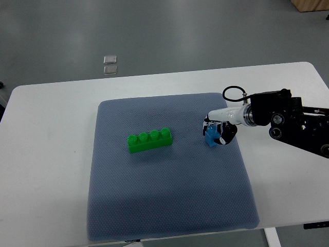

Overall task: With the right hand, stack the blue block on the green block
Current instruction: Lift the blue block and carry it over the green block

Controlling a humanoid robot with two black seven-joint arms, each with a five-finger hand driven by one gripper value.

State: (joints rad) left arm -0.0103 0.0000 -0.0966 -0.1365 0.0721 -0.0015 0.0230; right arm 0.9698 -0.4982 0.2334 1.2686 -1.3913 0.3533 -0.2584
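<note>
A white table (pixel 46 154) filled most of the top view, its left and near edges cut off by the frame. Beyond its far edge, two small clear squares (pixel 110 65) lay on the grey floor; what they were could not be made out. A blue-grey mat (pixel 169 206) covered the middle of the table, its near edge just reaching the table's front rim.

Left of the mat's centre lay the green block (pixel 149 140), a long brick with four studs on top, set slightly aslant, its right end farther away. Nothing touched it.

Well to its right, near the mat's right edge, the blue block (pixel 211 136) sat in the right hand (pixel 218 133). The fingers (pixel 226 136) curled around it and hid most of it, so only a small blue patch showed; whether the block rested on the mat or was lifted clear could not be told. The black arm (pixel 298 123) came in from the right edge, with a looped cable (pixel 232 92) above the wrist; its far end was cut off.
</note>
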